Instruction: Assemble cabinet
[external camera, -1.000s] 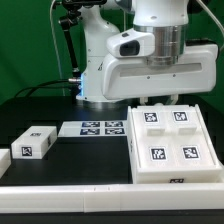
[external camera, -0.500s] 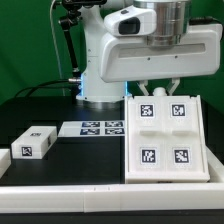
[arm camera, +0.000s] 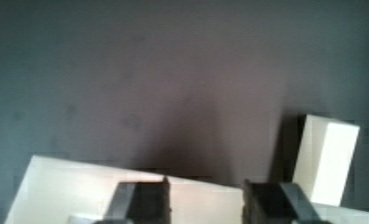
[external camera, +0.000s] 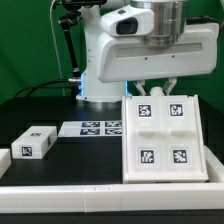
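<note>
1. Cabinet [external camera: 165,140]: the big white part w/ four square tags on its face sits on the exterior view's right of the black table [external camera: 80,168], at the near side.
2. It's tipped up, with its near edge low by the table's near rim. Its far edge is raised and meets my gripper [external camera: 162,90].
3. Gripper: it comes down from above, w/ one finger on each side of the white knob at that far edge, clamped on the cabinet.
4. Wrist view is blurry. My fingers [arm camera: 142,200] stand a little apart around the gripper's centre [arm camera: 207,205], and the cabinet's white surface [arm camera: 74,190] shows beside them over the dark table.
5. There's a white piece [arm camera: 327,160] just beside the other finger; can't tell what it is.
6. Marker board [external camera: 100,128]: it lies flat on the table, just left of the cabinet's far part in the exterior view.
7. A loose white block [external camera: 35,140] w/ a tag on its near face sits on the exterior view's left, well apart from the cabinet.
8. A second block [external camera: 5,162] is cut off by the left edge, nearer than the first.
</note>
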Action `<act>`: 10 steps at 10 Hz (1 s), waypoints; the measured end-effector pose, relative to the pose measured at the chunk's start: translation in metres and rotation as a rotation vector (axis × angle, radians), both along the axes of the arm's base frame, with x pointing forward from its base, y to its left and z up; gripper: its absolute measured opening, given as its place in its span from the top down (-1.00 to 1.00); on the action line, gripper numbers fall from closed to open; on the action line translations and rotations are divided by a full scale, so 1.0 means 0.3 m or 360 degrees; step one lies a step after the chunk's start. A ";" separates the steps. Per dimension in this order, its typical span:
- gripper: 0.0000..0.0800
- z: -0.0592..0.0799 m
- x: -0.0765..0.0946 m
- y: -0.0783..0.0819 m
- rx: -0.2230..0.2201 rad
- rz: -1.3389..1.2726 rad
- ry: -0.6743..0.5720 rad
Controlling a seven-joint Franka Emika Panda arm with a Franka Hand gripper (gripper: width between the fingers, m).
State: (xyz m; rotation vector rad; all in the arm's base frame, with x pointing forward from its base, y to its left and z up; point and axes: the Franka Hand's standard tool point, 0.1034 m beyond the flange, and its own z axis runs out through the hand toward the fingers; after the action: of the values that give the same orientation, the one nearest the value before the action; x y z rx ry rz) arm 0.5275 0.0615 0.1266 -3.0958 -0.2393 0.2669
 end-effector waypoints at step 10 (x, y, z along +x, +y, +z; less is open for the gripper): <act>0.02 0.024 0.046 0.004 0.0005 0.0022 0.0001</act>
State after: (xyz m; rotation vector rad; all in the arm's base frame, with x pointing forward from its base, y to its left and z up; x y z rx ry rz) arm 0.5412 0.0626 0.1337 -3.0922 -0.2614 0.2681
